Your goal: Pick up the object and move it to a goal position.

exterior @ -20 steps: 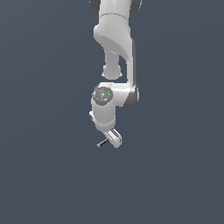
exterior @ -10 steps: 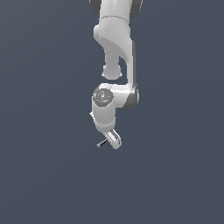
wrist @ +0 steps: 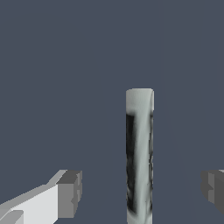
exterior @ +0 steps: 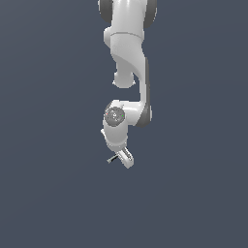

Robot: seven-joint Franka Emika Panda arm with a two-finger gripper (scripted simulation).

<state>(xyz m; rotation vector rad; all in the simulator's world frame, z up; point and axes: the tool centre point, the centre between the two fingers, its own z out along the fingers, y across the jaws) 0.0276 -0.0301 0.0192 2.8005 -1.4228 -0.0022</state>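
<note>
Fingertips [wrist: 70, 192] of the gripper [wrist: 142, 192] stand well apart in the wrist view, one grey pad on each side with open gaps between them and the object [wrist: 140, 153], so the jaws are wide open and hold nothing. Neither pad touches the rod. That object is a thin rod with a pale grey-white shaft marked by dark streaks along its length; it lies between the two fingers, about midway, and its length runs away from the camera across the flat dark blue-grey ground [wrist: 65, 65]. One end of it is cut off by the picture's edge.

From the exterior view, the gripper [exterior: 125, 159] hangs low beneath the wrist, tilted toward the exterior view's right, and the object [exterior: 113, 159] shows only as a tiny dark sliver just beside the fingers on the exterior view's left. Whether it touches them cannot be told at that size.

Above the fingers, the white arm [exterior: 128, 72] rises through a rounded wrist joint with a grey disc, then bends up to the top edge of the picture. Around it lies only the same even dark ground [exterior: 193, 193]
</note>
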